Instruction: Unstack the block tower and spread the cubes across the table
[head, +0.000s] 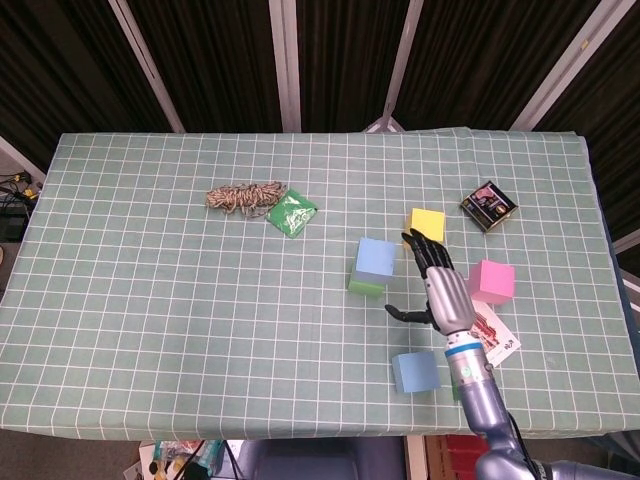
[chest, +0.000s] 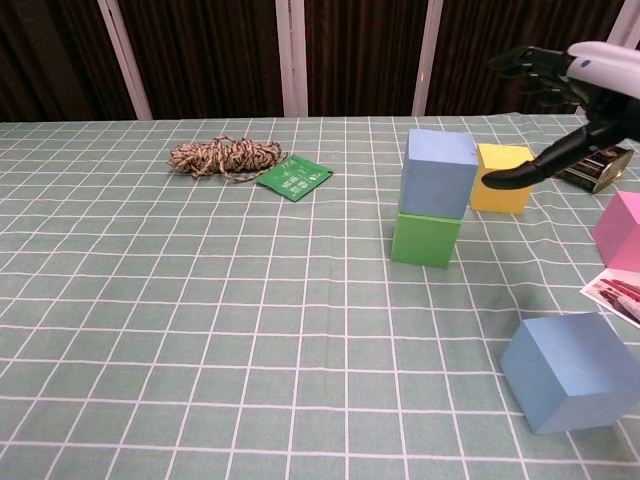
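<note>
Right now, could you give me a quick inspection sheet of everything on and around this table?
Surface: green checked tablecloth.
Job's things: blue cube on green cube remains stacked; top blue cube; yellow cube, pink cube and loose blue cube lie apart.
Clutter: twine bundle, green packet, dark box, photo card.
Hands: right hand raised, fingers spread, holding nothing; left hand not in view.
Cables: some at far left floor.
Surroundings: dark curtain, metal poles.

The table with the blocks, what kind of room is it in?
Probably a robot test room, not a home: a green checked tablecloth, black curtains with metal posts behind, and a grey robot hand reaching toward the blue foam cube stacked on a green one.
</note>
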